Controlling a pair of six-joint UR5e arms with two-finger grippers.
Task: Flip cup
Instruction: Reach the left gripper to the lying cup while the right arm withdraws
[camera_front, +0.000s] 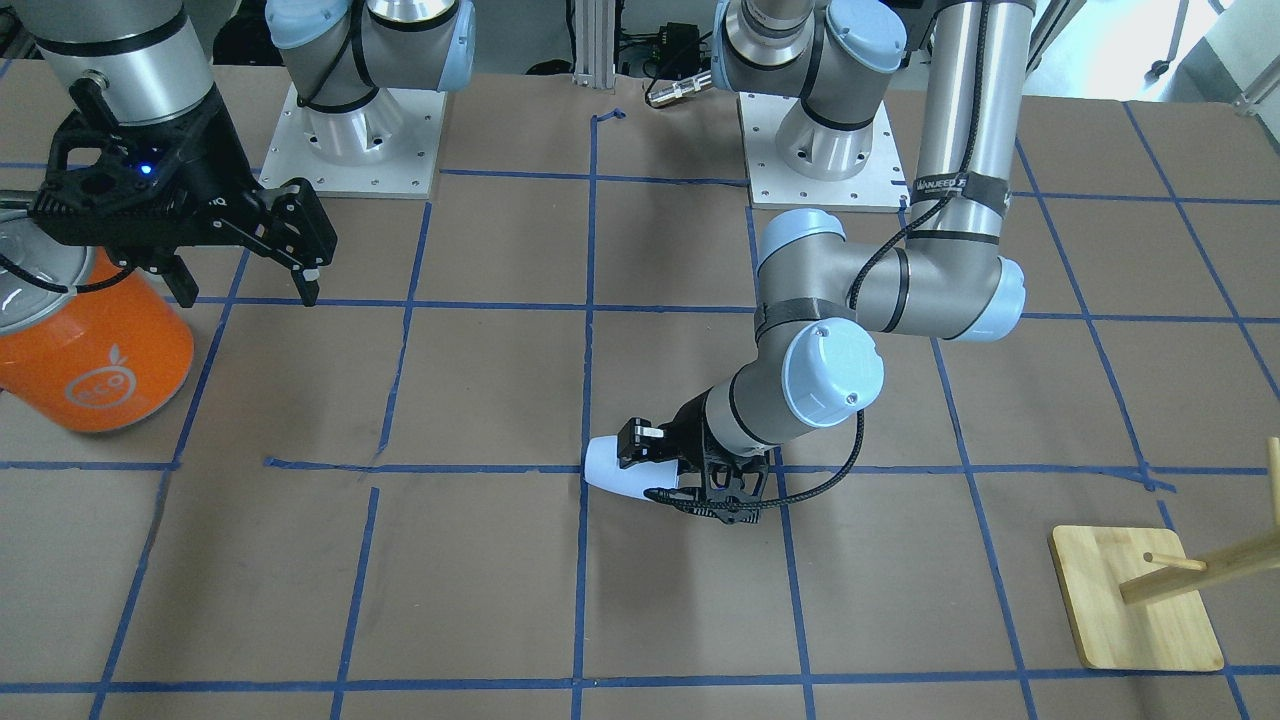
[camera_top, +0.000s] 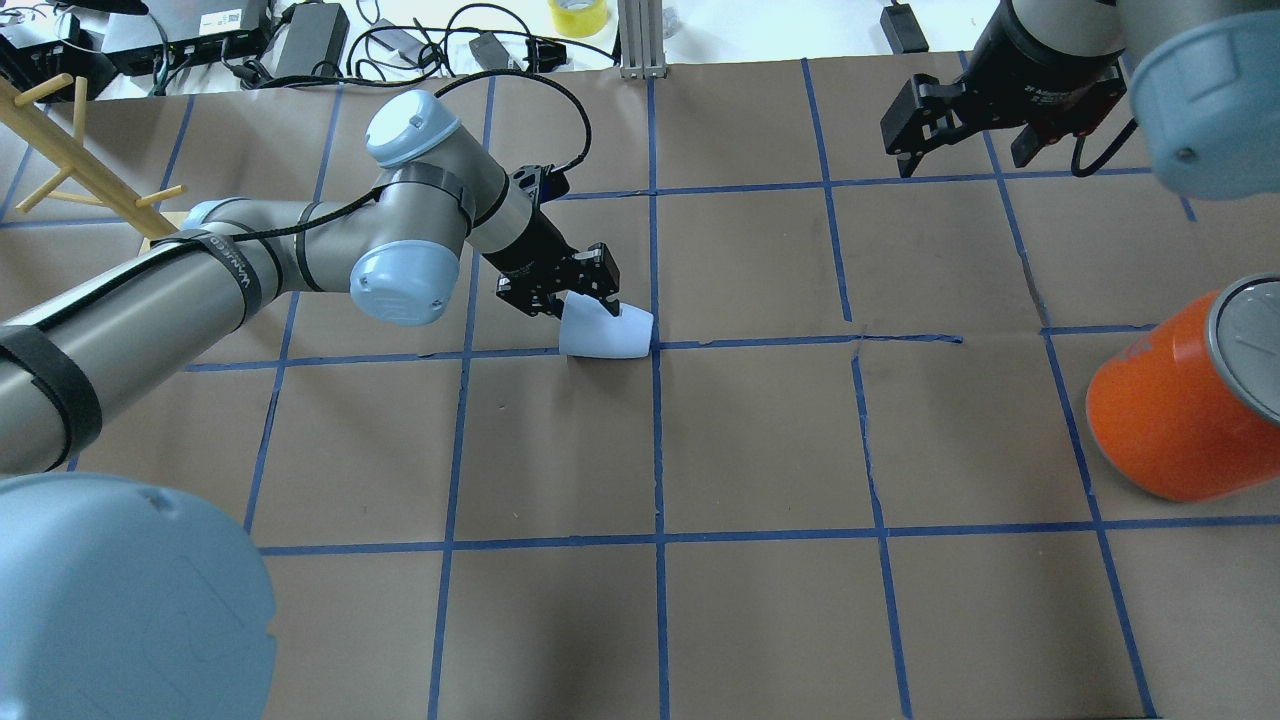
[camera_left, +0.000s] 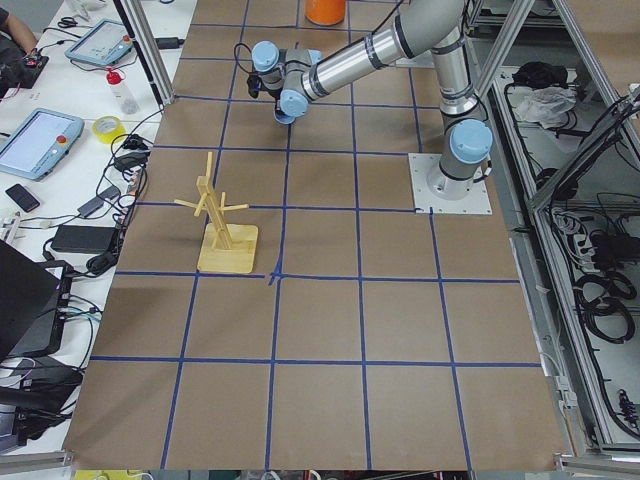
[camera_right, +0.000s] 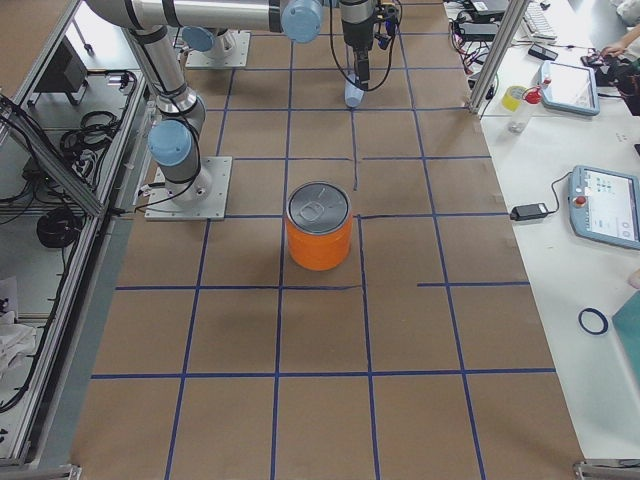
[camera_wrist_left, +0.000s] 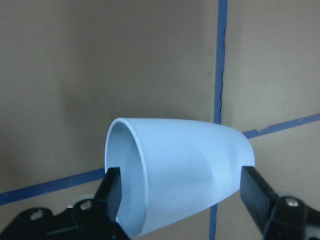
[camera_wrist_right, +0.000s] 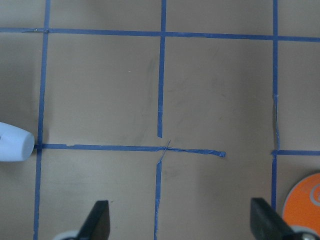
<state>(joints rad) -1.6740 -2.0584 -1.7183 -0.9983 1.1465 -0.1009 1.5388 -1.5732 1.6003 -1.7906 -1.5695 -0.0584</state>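
Looking down from the overhead view, I have the cup (camera_top: 605, 335) lying on its side on the worktop (camera_top: 760, 440), well apart from the orange can (camera_front: 95, 350) and on the robot's left of it. Its long axis runs across the table. The narrow closed end points toward the can and the wide open mouth faces away from it.

The left end effector (camera_top: 580, 305) comes in low and slanted from the side away from the can. It appears to be closing on the cup. In the left wrist view one of its fingers (camera_wrist_left: 114, 192) sits at the rim and the other lies by the wall nearer the closed end. I cannot see a firm hold yet.

The right end effector (camera_front: 248, 285) hangs high above the table with its fingers spread wide and nothing between them. It is far from the cup, so I judge the flip belongs to the left arm.

The move I expect turns on that axis: the wrist must swing the cup from lying flat to standing. A slanted hold on a smooth tapered wall could slip toward the narrow end.
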